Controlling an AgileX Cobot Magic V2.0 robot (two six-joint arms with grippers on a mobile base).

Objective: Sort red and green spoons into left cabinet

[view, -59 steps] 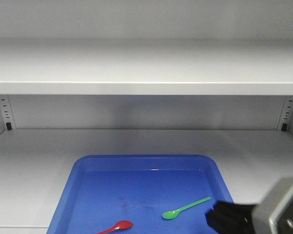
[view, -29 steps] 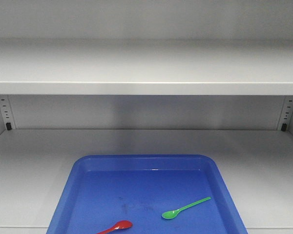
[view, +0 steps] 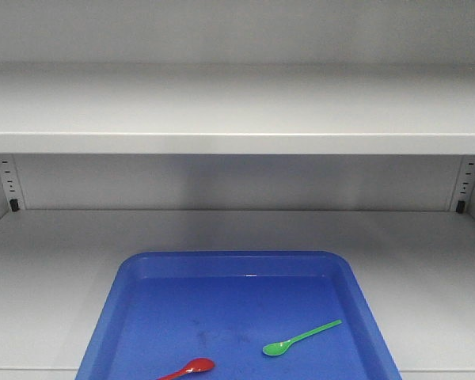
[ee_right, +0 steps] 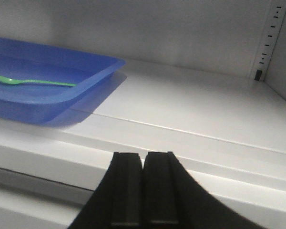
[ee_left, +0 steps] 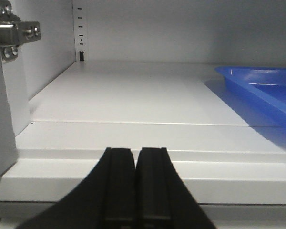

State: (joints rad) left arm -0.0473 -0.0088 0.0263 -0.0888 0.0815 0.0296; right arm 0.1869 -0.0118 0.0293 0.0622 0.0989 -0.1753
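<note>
Inside the grey cabinet [view: 237, 111], a blue tray [view: 134, 317] rests on the lower shelf. A green spoon [view: 299, 338] lies in the tray toward its right side, also seen as a green spoon [ee_right: 33, 82] in the right wrist view. A red spoon [view: 191, 367] lies at the tray's front, its handle cut off by the frame. My left gripper [ee_left: 135, 151] is shut and empty, outside the shelf's front edge, left of the tray [ee_left: 257, 83]. My right gripper [ee_right: 143, 156] is shut and empty, in front of the shelf edge, right of the tray [ee_right: 93, 71].
An upper shelf [view: 237, 142] spans the cabinet above the tray. Slotted rails [view: 9, 182] stand at the back corners. A door hinge [ee_left: 12, 33] sticks out on the left wall. Bare shelf lies on both sides of the tray.
The right arm, seen at the lower right one second ago, has withdrawn out of the front view. The spoons and tray have not moved.
</note>
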